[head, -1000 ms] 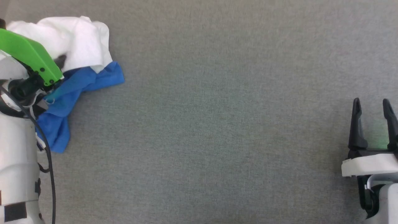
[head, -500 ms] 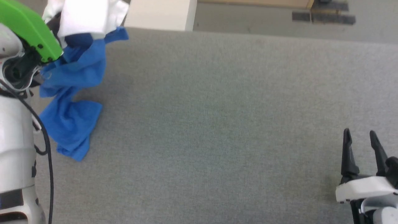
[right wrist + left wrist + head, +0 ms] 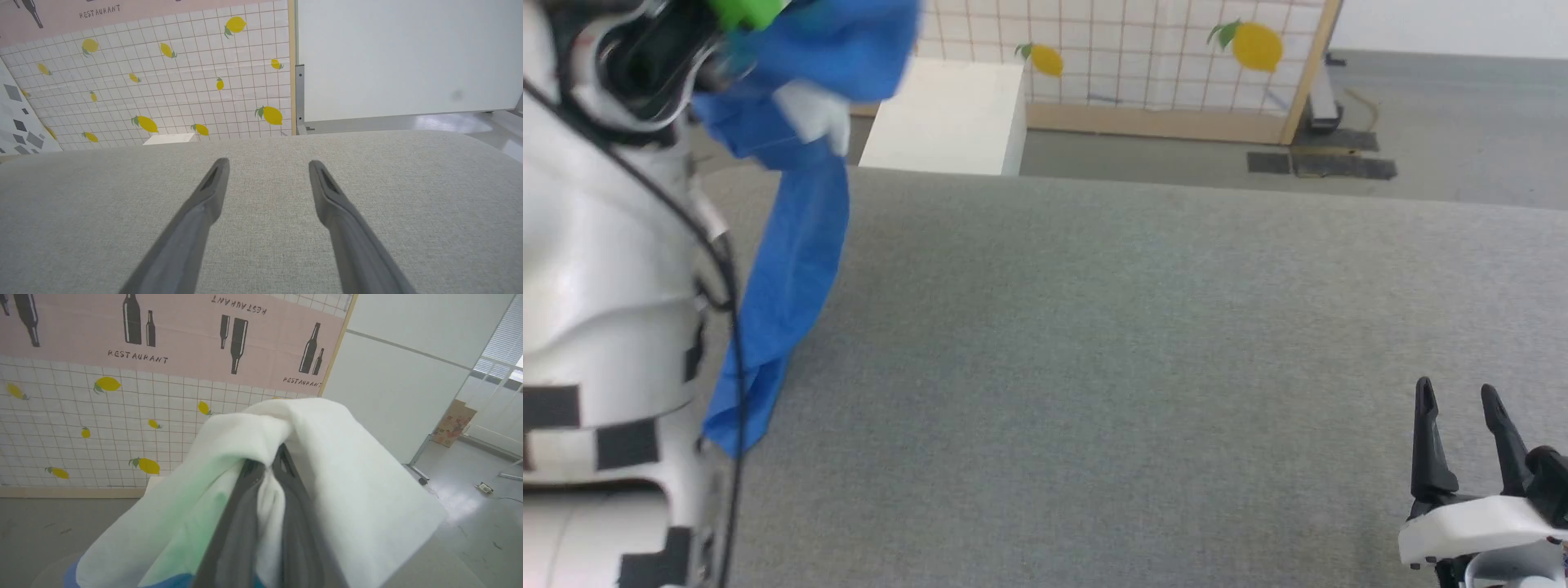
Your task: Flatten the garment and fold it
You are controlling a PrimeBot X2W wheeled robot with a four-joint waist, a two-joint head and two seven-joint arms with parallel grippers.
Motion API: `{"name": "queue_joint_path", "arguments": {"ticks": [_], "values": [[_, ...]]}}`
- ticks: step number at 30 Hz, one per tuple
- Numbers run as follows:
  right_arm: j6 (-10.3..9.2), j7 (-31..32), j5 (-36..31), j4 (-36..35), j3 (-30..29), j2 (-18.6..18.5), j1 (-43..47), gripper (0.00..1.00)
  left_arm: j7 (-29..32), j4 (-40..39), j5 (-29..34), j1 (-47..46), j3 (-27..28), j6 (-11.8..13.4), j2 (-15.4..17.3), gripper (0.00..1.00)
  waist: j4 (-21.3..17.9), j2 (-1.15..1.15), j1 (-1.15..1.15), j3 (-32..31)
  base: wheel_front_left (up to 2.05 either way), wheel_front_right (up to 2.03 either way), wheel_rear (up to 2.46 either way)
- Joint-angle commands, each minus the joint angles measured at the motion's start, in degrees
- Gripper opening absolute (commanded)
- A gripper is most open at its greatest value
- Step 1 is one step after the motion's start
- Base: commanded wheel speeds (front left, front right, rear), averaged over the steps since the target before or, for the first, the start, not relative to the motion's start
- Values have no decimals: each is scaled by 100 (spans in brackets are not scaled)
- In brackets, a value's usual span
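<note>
soft white garment (image 3: 359, 490) with bright blue sleeves, bunched and draped over the left pincer (image 3: 265, 462), whose dark fingers are closed on a fold of white cloth, raised high at the far left. one blue sleeve hangs as a long limp strip, long axis vertical, free end pointing down at the felt-like grey tabletop (image 3: 1094, 367). right pincer (image 3: 1458, 400) spread wide and empty above the tabletop's near right. a lemon-print tiled panel (image 3: 122, 416) behind reads "restaurant" beside bottle silhouettes
</note>
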Motion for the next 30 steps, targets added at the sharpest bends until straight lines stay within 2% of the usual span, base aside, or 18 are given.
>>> {"name": "queue_joint_path", "arguments": {"ticks": [1, 6, 11, 16, 22, 25, 27, 28, 30], "values": [[-10, 6, 38, 18, 9, -6, 85, 100, -66, -53, -130, -217, -54, -49, -167, 0, -154, 0, 0, -145, 0, 0, 0], [-10, 6, 90, 51, 29, -6, 139, 100, -147, -167, -450, -579, -294, -137, -715, 0, -308, 0, 0, -225, 0, 0, 0], [-10, 6, 140, 60, 55, -6, 125, 100, -177, -398, -907, -653, -673, -178, -1020, 0, -487, 0, 0, -176, 0, 0, 0], [-10, 6, 160, 68, 35, -6, 76, 100, -362, -632, -1361, -551, -1191, -66, -1091, 0, -645, 0, 0, -72, 0, 0, 0], [-10, 6, 181, 75, 14, -6, 27, 100, -774, -772, -1753, 40, -1973, 147, -1096, 0, -804, 0, 0, 53, 0, 0, 0], [-10, 6, 196, 65, -5, -6, -4, 100, -1146, -775, -1729, 561, -2311, 183, -1097, 0, -854, 0, 0, 130, 0, 0, 0], [-10, 6, 206, 53, -24, -6, -23, 100, -1438, -770, -1486, 930, -2576, 153, -1097, 0, -869, 0, 0, 189, 0, 0, 0], [-10, 6, 208, 49, -35, -6, -30, 100, -1594, -760, -1507, 1136, -2647, 190, -1097, 0, -870, 0, 0, 207, 0, 0, 0], [-10, 6, 208, 37, -59, -6, -40, 100, -1919, -678, -1165, 1467, -2897, 242, -1070, 0, -864, 0, 0, 273, 0, 0, 0]]}}
